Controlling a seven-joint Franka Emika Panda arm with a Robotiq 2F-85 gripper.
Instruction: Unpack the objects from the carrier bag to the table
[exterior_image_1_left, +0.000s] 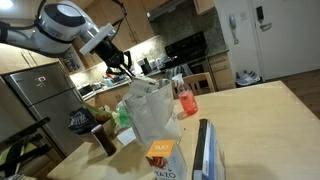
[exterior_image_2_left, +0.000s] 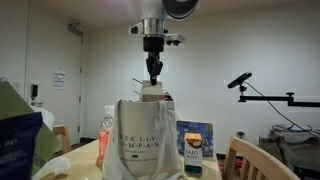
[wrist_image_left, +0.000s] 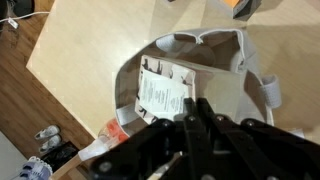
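Small tan box (exterior_image_2_left: 152, 91): still partly inside carrier bag (exterior_image_2_left: 140, 140) mouth; fingers (exterior_image_2_left: 152, 72) apparently pinching its top, nearly pressed together. Handling: lifting straight up, clearing the rim before swinging to worktop (exterior_image_1_left: 262, 112).

The pale light-wood table (exterior_image_1_left: 262, 118) carries the whitish carrier bag (exterior_image_1_left: 150, 112), which stands upright with its mouth open straight beneath the gripper (exterior_image_1_left: 126, 70). In an exterior view, a red-pink bottle (exterior_image_1_left: 185, 100) stands just beside the bag, below the gripper and off to one side. A green leafy bundle (exterior_image_1_left: 122, 117) and a dark mug (exterior_image_1_left: 105, 140) sit low on the gripper's other side. Further below the gripper and nearer the camera stand a small orange carton (exterior_image_1_left: 160, 152) and a tall flat blue-and-white package (exterior_image_1_left: 208, 150), both apart from the bag.
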